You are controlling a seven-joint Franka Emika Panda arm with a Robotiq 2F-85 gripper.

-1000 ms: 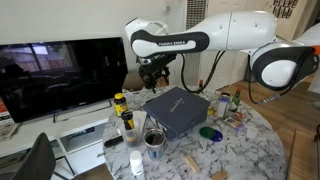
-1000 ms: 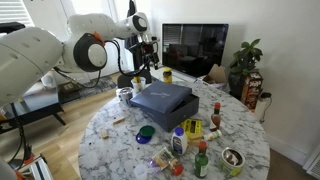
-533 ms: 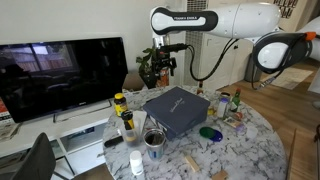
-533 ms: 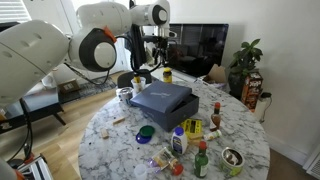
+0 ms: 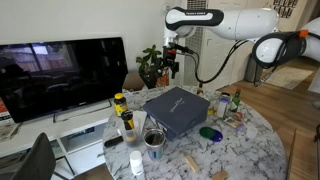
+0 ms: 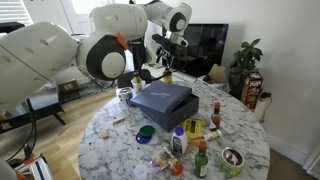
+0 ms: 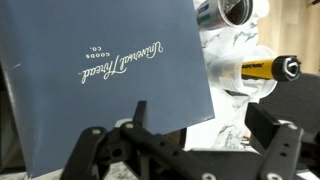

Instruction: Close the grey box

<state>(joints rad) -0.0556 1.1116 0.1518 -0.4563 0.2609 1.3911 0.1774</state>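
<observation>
The grey box [image 5: 176,108] is a large slate-blue square box in the middle of the round marble table; it shows in both exterior views [image 6: 160,100]. Its flat lid lies on top of it. In the wrist view the lid [image 7: 100,70] fills the upper left and bears pale script lettering. My gripper [image 5: 171,64] hangs high above the box's far edge, well clear of it, also seen in an exterior view [image 6: 166,62]. In the wrist view its fingers [image 7: 188,138] are spread wide with nothing between them.
A metal cup [image 5: 154,141], yellow-capped bottles [image 5: 120,103], a white bottle [image 5: 136,162] and a green lid [image 5: 209,132] stand around the box. A TV [image 5: 62,72] and a plant [image 5: 151,62] are behind the table. More bottles crowd the table's edge [image 6: 195,150].
The arm has swung upward and sideways over the last second, carrying the gripper higher and away from the box's corner. The box and lid have not moved.
</observation>
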